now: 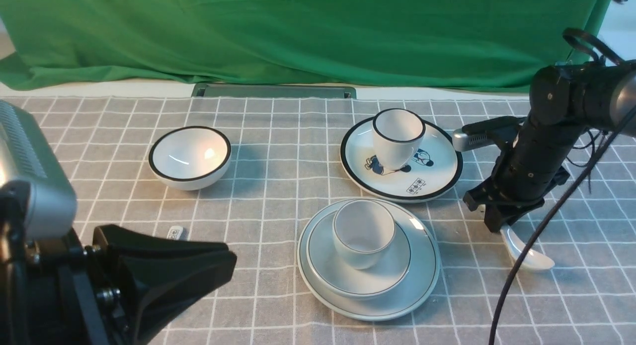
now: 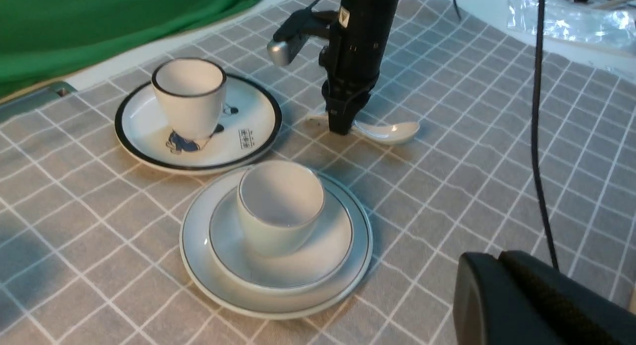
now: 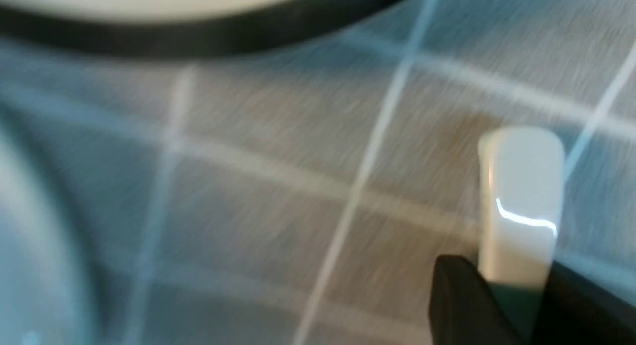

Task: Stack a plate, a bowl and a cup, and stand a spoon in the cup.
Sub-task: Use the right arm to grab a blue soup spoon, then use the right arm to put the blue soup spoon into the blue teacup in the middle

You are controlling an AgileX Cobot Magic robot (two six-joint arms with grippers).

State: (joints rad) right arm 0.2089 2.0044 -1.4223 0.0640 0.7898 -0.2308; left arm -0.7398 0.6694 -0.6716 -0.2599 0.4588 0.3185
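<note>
The pale plate [image 1: 422, 280] lies near the table's front centre, with the grey-rimmed bowl [image 1: 390, 273] on it and the small cup [image 1: 362, 233] standing in the bowl. To their right the plain white spoon [image 1: 531, 258] lies on the cloth, its bowl end toward the front. My right gripper [image 1: 499, 225] points straight down over the handle. In the right wrist view the handle [image 3: 521, 201] sits between the two fingertips of that gripper [image 3: 512, 280], touching both. My left gripper [image 2: 499, 258] hangs shut and empty at the front left [image 1: 226, 260].
A black-rimmed plate with blue figures [image 1: 437, 181] carries a black-rimmed cup [image 1: 397, 136] just behind the stack. A black-rimmed bowl [image 1: 190, 156] stands at the left. A small white marked handle end [image 1: 175, 232] peeks out behind my left gripper. A black cable [image 1: 516, 280] hangs by the spoon.
</note>
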